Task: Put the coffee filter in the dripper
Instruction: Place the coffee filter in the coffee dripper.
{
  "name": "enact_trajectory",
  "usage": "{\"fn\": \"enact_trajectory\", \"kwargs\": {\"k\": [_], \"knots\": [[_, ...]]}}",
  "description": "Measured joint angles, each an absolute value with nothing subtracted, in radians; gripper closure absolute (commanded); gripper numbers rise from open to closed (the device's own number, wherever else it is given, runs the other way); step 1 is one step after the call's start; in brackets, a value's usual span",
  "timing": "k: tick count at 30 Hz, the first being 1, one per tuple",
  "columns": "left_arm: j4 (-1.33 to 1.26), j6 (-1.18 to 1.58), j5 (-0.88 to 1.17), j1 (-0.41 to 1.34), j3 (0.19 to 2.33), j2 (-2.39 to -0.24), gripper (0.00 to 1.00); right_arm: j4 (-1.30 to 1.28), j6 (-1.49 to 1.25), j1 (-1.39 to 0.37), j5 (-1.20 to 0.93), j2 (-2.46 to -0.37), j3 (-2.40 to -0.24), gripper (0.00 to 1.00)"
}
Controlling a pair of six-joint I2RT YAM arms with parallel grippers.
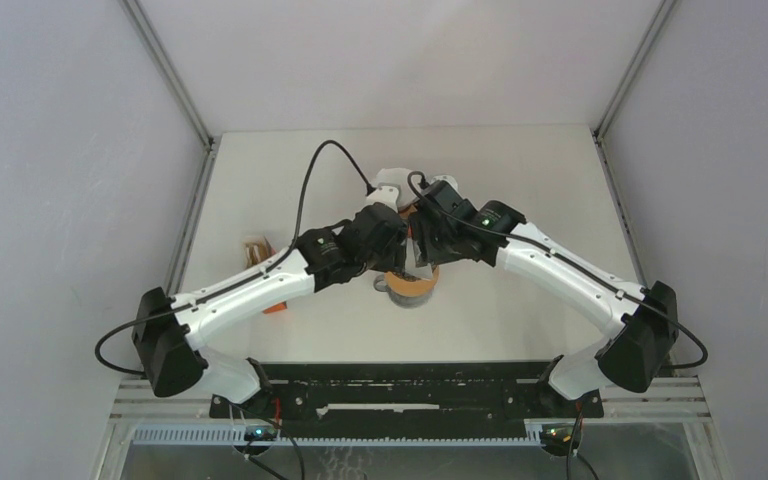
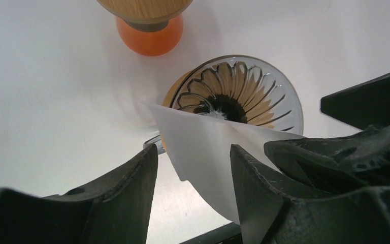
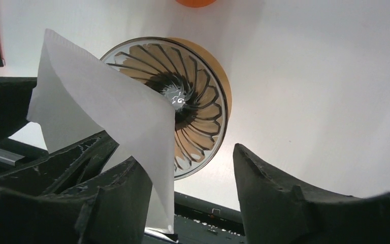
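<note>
Over the clear ribbed glass dripper point(image 2: 244, 86), the white paper coffee filter point(image 2: 203, 147) hangs tilted across the near rim. It leans on one finger of the left gripper point(image 2: 193, 152), whose jaws stand apart without pinching it, and the right gripper point(image 3: 188, 155) gapes with the paper between its jaws. The paper looks featherlight, limp and easily creased, so a gentle pinch at its upper edge seems best.

Filter point(image 3: 106, 112): white paper, partly opened, tilted, not seated. One corner dips toward dripper point(image 3: 198, 107) centre, rest sticks up and out past its rim. Dripper: clear ribbed glass cone, amber collar, upright, dark hole at centre, bowl mostly uncovered.
</note>
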State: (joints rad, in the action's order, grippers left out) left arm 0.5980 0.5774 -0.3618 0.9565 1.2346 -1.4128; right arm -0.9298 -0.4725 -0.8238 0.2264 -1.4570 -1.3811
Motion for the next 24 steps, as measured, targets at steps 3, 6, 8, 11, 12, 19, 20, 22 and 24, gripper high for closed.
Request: {"fn": "enact_trajectory", "kwargs": {"k": [3,6,8,11,12,19,20,22,24], "knots": [[0.612,0.574,-0.358,0.955,1.235,-1.425,0.39,-0.928,-0.466,-0.813,0.226,-1.457,-1.381,0.27],[0.627,0.567,-0.355,0.953,1.240,-1.433,0.38,-0.919,-0.450,-0.803,0.218,-1.461,-1.381,0.24],[0.636,0.564,-0.355,0.953,1.242,-1.435,0.37,-0.912,-0.440,-0.793,0.206,-1.472,-1.382,0.23],[0.646,0.559,-0.354,0.952,1.244,-1.436,0.37,-0.904,-0.425,-0.780,0.185,-1.496,-1.382,0.23],[0.646,0.557,-0.353,0.952,1.245,-1.437,0.37,-0.900,-0.422,-0.777,0.178,-1.504,-1.382,0.23],[0.650,0.549,-0.343,0.948,1.248,-1.451,0.37,-0.878,-0.406,-0.745,0.144,-1.547,-1.382,0.24],[0.650,0.549,-0.340,0.947,1.248,-1.453,0.37,-0.875,-0.406,-0.739,0.140,-1.551,-1.382,0.24],[0.650,0.549,-0.336,0.945,1.248,-1.455,0.37,-0.868,-0.403,-0.724,0.133,-1.559,-1.382,0.24],[0.650,0.549,-0.336,0.945,1.248,-1.455,0.36,-0.863,-0.402,-0.710,0.125,-1.568,-1.381,0.24]]}}
